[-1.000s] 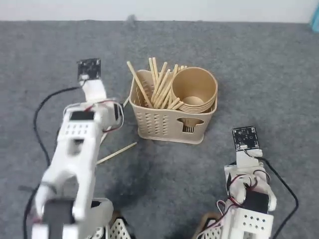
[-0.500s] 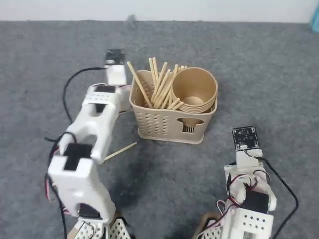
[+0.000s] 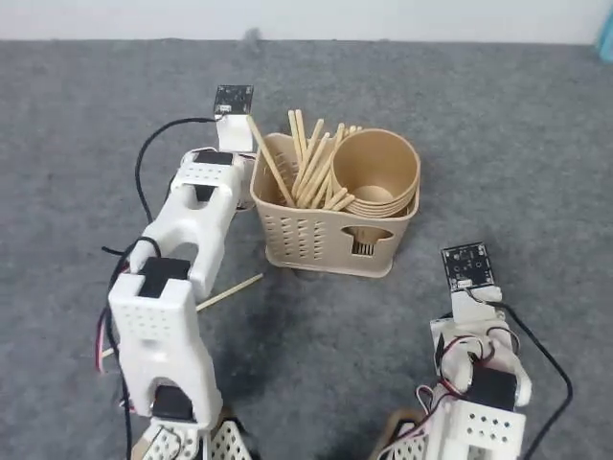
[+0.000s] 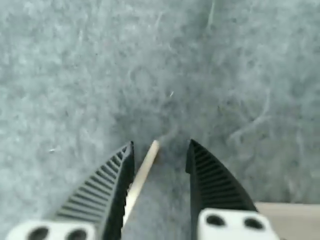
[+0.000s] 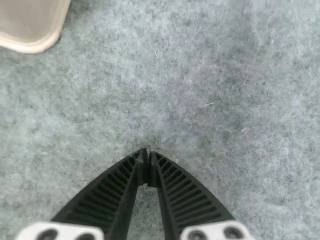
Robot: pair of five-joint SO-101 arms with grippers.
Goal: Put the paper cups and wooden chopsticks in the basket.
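The left gripper (image 4: 161, 144) has its fingers apart, a chopstick (image 4: 142, 170) between them; the right gripper (image 5: 148, 152) has fingers together, near the basket (image 5: 30, 22).

Under left arm (image 3: 192, 230), loose chopstick (image 3: 235, 288) half hidden; basket (image 5: 30, 20) cut off at wrist views' edge.

Left arm (image 3: 196, 225) no longer out to the left, now close alongside the basket (image 3: 316, 240) wall.

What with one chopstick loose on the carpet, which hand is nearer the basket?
Left. The left hand is right beside the basket; the right hand sits apart from it.
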